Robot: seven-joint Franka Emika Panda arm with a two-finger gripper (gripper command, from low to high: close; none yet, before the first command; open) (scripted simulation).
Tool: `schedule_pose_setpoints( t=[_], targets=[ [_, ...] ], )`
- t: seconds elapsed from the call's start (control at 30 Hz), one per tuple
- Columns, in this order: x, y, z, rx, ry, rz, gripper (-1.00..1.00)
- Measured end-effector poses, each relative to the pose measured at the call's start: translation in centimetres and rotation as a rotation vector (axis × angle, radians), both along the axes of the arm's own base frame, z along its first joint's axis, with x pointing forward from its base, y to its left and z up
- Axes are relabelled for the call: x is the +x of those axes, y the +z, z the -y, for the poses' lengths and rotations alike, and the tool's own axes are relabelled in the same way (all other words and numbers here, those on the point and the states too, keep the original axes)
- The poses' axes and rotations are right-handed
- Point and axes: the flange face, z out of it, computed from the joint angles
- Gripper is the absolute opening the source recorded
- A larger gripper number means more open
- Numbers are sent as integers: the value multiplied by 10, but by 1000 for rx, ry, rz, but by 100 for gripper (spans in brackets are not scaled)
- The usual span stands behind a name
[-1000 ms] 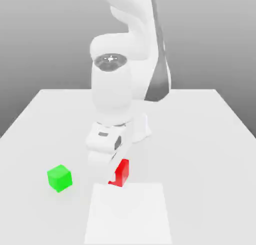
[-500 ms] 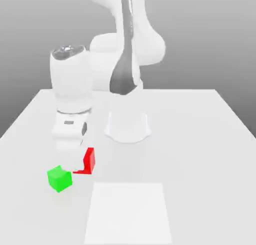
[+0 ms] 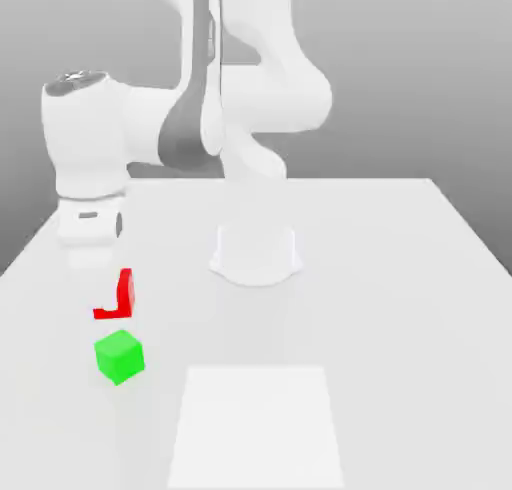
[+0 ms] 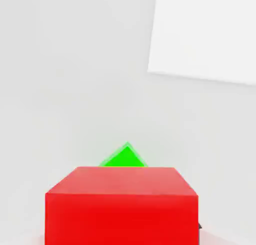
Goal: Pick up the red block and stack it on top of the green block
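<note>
The red block (image 3: 126, 292) hangs in the air just above and slightly behind the green block (image 3: 119, 356), at the exterior view's left. My gripper (image 3: 104, 292) is shut on the red block, and a pale finger covers most of its front face. In the hand view the red block (image 4: 122, 204) sits close before the camera, with a corner of the green block (image 4: 125, 158) peeking out beyond its top edge. The green block rests on the white table (image 3: 400, 308), apart from the red one.
A lighter white square patch (image 3: 255, 423) lies on the table near the front, to the right of the green block, and appears as the patch (image 4: 205, 34) in the hand view. The arm's round base (image 3: 255, 255) stands at the table's middle back.
The arm has swung toward the exterior view's left, carrying the red block from beside the white patch, up and over to just above the green block. The green block has not moved.
</note>
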Motion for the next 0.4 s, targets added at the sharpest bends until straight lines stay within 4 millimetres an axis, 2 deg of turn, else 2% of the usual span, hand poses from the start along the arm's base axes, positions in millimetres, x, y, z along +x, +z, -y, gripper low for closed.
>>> schedule_pose_setpoints(
  t=[0.27,0.4],
  targets=[
    [3,-35,-6,34,9,-4,-100],
    [-1,-45,0,3,-4,-5,-100]
  ],
)
